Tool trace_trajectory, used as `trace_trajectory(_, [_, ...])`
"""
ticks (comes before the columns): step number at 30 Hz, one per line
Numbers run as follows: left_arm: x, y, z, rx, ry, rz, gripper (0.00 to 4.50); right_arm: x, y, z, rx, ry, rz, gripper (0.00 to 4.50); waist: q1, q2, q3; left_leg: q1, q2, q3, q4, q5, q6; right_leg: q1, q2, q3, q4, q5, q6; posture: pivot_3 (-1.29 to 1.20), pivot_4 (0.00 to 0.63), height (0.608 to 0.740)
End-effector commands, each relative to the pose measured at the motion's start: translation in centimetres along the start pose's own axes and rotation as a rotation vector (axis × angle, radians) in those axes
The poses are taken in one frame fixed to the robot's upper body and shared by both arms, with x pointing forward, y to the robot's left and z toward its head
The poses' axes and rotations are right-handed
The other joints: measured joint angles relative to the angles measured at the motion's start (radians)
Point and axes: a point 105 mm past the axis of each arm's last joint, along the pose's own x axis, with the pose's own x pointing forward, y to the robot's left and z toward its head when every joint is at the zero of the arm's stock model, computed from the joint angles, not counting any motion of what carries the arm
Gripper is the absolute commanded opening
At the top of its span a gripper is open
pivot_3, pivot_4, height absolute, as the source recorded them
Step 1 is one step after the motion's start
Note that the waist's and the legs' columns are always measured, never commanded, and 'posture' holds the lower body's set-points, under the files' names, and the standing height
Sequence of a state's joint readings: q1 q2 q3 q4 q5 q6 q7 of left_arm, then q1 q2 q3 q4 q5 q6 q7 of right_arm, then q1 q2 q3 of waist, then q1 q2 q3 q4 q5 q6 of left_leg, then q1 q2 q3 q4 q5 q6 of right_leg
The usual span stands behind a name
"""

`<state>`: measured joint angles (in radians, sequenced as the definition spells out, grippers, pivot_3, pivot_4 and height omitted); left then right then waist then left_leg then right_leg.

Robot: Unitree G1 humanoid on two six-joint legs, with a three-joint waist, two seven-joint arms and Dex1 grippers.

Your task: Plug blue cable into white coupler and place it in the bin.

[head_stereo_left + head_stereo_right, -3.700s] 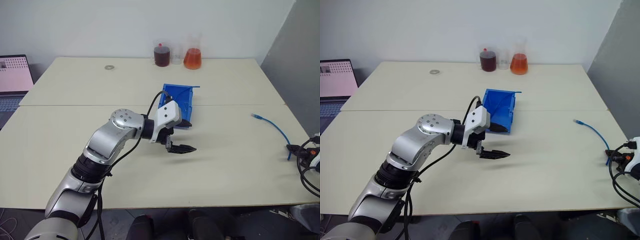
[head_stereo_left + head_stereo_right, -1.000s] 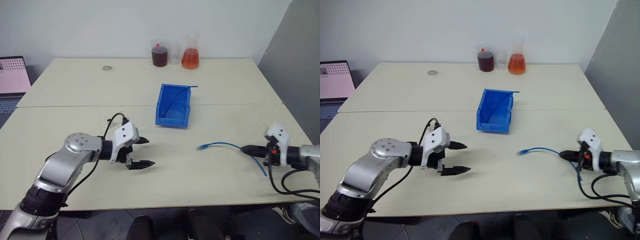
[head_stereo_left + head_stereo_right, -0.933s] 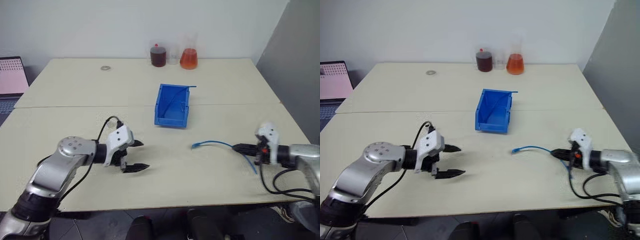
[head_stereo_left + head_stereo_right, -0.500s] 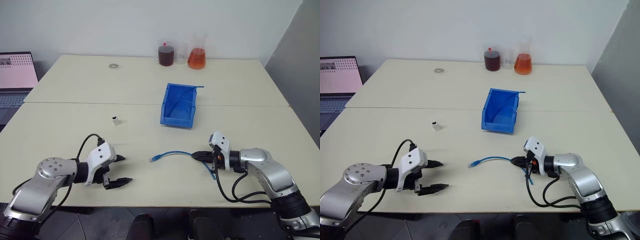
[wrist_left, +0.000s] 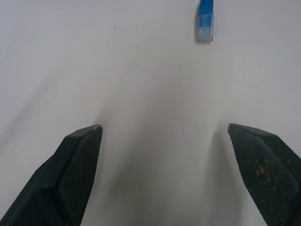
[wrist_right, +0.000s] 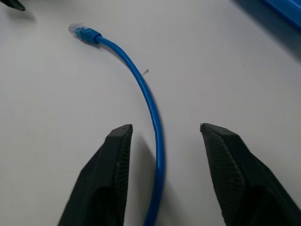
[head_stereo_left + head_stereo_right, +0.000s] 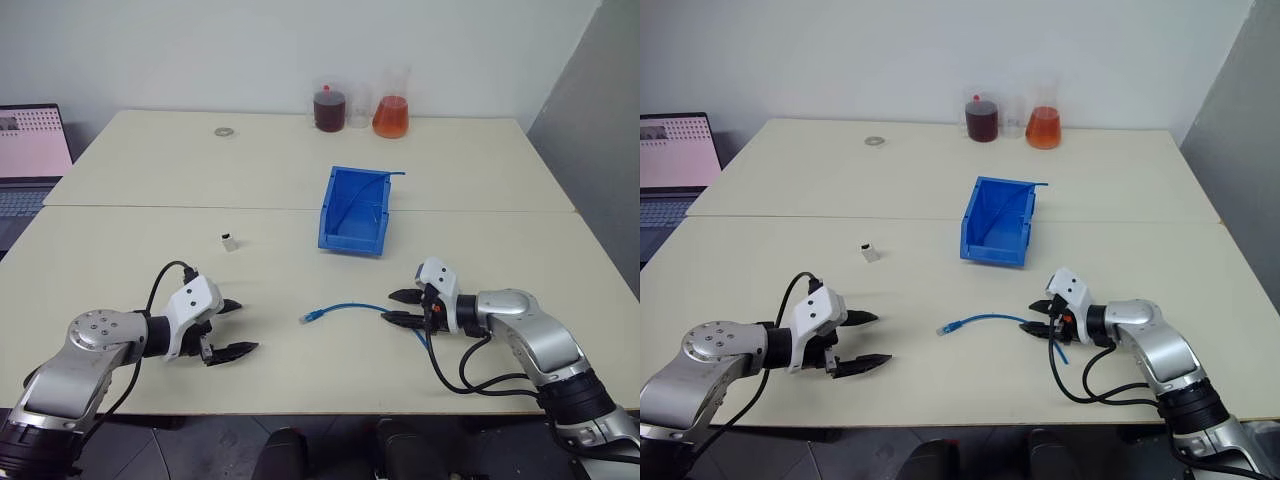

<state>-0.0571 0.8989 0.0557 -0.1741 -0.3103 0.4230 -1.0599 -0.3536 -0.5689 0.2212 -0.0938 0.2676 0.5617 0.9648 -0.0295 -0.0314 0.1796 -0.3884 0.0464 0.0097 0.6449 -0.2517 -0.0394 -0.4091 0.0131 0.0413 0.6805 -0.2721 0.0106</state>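
So the blue cable (image 7: 350,307) is lying loose on the worktop (image 7: 130,180), front and centre, plug end pointing toward the robot's left and the rest curving back between the fingers of the right tool (image 7: 404,307). From the right wrist view the right tool is spread, one finger either side of the cable, not pinching it. The left tool (image 7: 232,327) is spread wide too, holding nothing, hovering near the front edge with the plug some way ahead of it.

The white coupler (image 7: 230,241) is sitting by itself further back on the left half of the worktop, well apart from both tools. The bin (image 7: 353,208) is in the middle toward the back, with another blue cable inside, its end sticking out over the back right rim.

My guess on handling: the cable looks light and floppy, so grab it mid-length and the plug end will just droop and wander. I'd take it right behind the plug, on the blue boot (image 6: 88,34), where it's stiffest and you can actually aim it. The clear tip looks like hard plastic, with probably a little latch that won't love being squeezed, so keep off that.

The coupler is the awkward one. Tiny, boxy, most likely smooth and next to weightless, so it'll skate or flip if nudged. Pinch it across the flat sides and leave the dark opening facing out. And it needs holding firm, because pushing the plug in will shove it backwards otherwise.
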Motion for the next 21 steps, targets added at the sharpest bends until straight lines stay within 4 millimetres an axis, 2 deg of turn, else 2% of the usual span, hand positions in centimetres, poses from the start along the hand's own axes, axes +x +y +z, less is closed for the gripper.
trace_trajectory(1, [0.7, 0.0, 1.6, 0.041, -0.045, -0.011, 4.50, -1.4, 0.8, 2.5, -0.077, -0.053, 0.046, 3.60, 0.000, 0.000, 0.000, 0.000, 0.000, 0.000, 0.000, 0.000, 0.000, 0.000, 0.000, 0.000, 0.000, 0.000, 0.000, 0.00, 0.150, 0.740])
trace_trajectory(5, [1.8, 0.1, 2.8, 0.053, -0.067, -0.015, 4.50, -3.2, 2.6, 4.0, -0.147, -0.061, 0.120, 4.48, 0.001, 0.000, 0.000, -0.002, 0.000, -0.001, 0.001, 0.000, 0.000, -0.001, 0.000, -0.001, 0.000, 0.000, 0.000, 0.00, 0.150, 0.740])
trace_trajectory(8, [2.8, 0.1, 3.4, 0.049, -0.078, -0.014, 4.50, -4.1, 4.4, 4.5, -0.159, -0.048, 0.186, 4.48, 0.003, 0.000, 0.000, -0.003, -0.001, -0.001, 0.001, 0.000, 0.000, -0.001, 0.000, -0.001, 0.000, 0.000, 0.000, 0.00, 0.150, 0.740])
trace_trajectory(12, [4.3, -0.6, 4.0, 0.065, -0.079, -0.040, 4.50, -4.4, 6.0, 3.8, -0.211, 0.010, 0.212, 4.48, 0.001, -0.002, -0.001, -0.003, -0.001, -0.002, 0.001, 0.000, 0.000, -0.001, 0.001, -0.002, 0.000, 0.000, 0.000, 0.00, 0.150, 0.740])
trace_trajectory(21, [6.3, -1.4, 3.9, 0.062, -0.040, -0.056, 4.50, -4.3, 6.1, 4.0, -0.231, -0.003, 0.151, 4.48, -0.001, -0.002, -0.001, -0.002, -0.002, -0.002, 0.001, 0.000, 0.000, -0.001, 0.002, -0.002, 0.000, 0.000, 0.000, 0.00, 0.150, 0.740])
